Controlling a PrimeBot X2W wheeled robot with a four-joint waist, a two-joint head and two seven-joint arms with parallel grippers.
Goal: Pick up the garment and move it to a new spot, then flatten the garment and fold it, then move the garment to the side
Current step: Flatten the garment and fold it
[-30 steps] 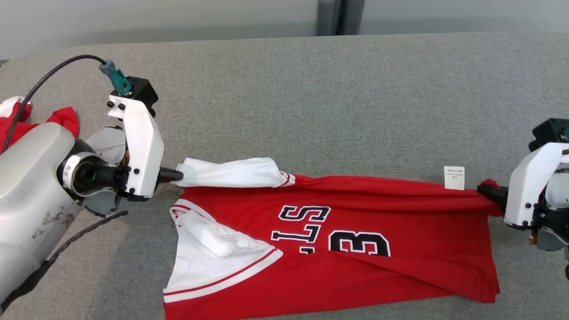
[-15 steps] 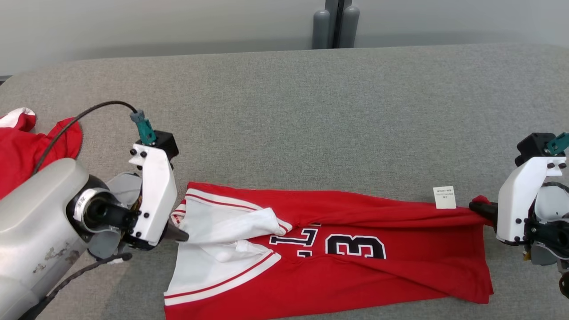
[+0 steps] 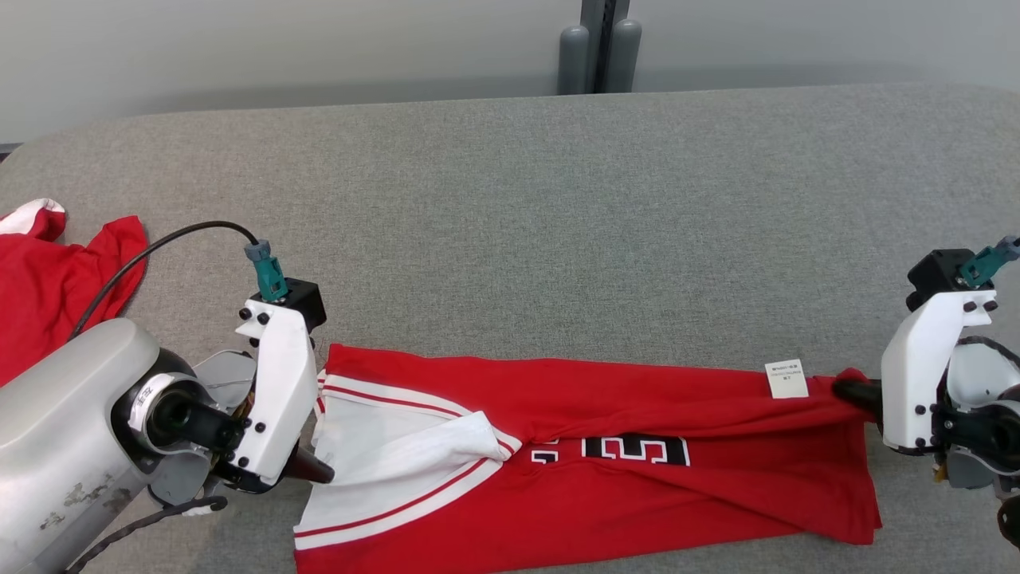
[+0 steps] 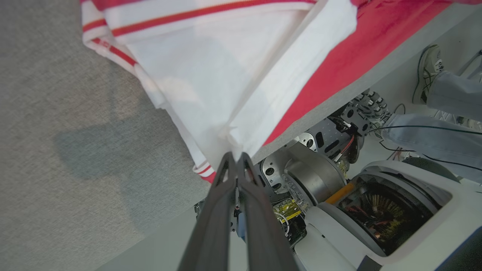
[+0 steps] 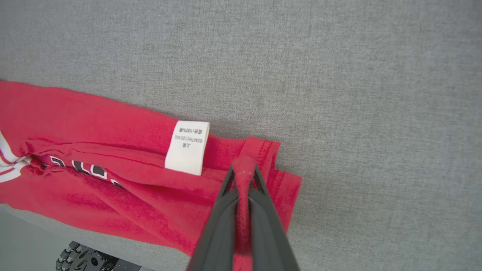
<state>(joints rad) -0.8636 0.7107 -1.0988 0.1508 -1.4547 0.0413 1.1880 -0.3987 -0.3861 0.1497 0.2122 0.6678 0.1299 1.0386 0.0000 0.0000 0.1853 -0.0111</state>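
The jersey (image 3: 637, 494) lies stretched across the near part of the grey table (image 3: 510, 199), its near edge at the table's front, held at both ends. The left gripper (image 3: 323, 474) is closed tight on the white sleeve (image 3: 414, 446); in the left wrist view the fingers (image 4: 226, 177) meet on a pinch of white cloth. The right gripper (image 3: 841, 389) is likewise closed on the red hem corner just beside the tag (image 3: 786, 379), with red cloth squeezed between its fingers in the right wrist view.

A second ago the left gripper held the sleeve out at the jersey's far edge, and the lettering (image 3: 629, 450) showed almost whole. Half a second ago the sleeve had come over onto the white panel and the far edge had begun to roll forward. Now the fold has gone further toward the near side: the red far layer covers most of the lettering, leaving a thin strip of digits, and the left gripper sits close to the near corner. The right gripper keeps the same hold by the tag. The head camera has shifted too, so the table sits lower in view. A second red garment (image 3: 56, 279) lies at the far left
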